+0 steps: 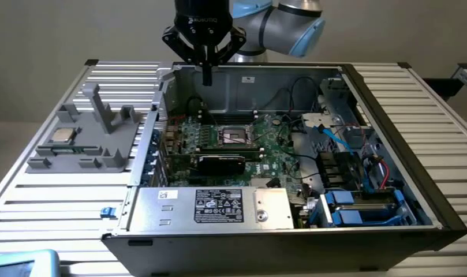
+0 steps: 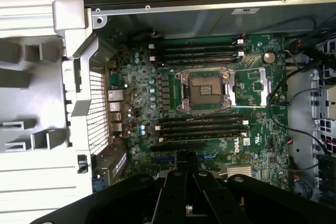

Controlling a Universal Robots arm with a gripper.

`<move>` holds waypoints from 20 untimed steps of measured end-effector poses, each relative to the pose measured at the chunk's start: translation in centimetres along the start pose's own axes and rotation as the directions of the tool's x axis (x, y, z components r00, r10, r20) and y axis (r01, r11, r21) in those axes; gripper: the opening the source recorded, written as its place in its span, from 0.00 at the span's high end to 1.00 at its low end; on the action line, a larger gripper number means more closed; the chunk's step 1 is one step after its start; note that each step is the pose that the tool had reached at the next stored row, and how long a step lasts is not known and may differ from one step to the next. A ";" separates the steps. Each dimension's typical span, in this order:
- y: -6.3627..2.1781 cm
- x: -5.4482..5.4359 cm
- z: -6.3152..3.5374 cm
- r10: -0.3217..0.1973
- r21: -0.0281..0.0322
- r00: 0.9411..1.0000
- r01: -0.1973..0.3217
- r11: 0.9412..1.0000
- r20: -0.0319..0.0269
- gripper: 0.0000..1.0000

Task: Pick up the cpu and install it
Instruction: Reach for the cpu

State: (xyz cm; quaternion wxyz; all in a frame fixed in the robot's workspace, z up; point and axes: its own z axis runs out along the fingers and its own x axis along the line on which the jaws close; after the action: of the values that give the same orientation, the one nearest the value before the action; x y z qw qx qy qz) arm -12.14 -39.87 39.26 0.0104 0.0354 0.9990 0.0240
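Gripper (image 1: 208, 76) closed, holding nothing, hanging above the back of the open computer case (image 1: 279, 81). The cpu (image 1: 62, 135) lies on the grey fixture (image 1: 118, 144), well apart.

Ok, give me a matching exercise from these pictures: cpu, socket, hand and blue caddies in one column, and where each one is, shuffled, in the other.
Things:
1. cpu
2. socket
3. hand
4. blue caddies

Places:
A. on the motherboard, empty
B. above the case, shut
C. on the grey fixture beside the case
D. inside the case, on the exterior view's right

Pairs: 1-C, 2-A, 3-B, 4-D.
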 end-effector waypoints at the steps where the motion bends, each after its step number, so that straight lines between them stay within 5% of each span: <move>1: -0.01 0.1 0.00 0.000 0.000 1.000 0.000 1.000 0.000 0.89; 11: -0.12 1.7 -0.03 0.000 0.000 1.000 0.000 1.000 0.000 0.89; 20: -0.26 5.3 -0.10 -0.001 0.000 1.000 0.001 1.000 0.000 0.89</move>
State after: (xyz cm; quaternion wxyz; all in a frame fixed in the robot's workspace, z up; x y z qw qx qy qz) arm -17.43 -39.76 39.25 0.0104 0.0349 0.9990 0.0240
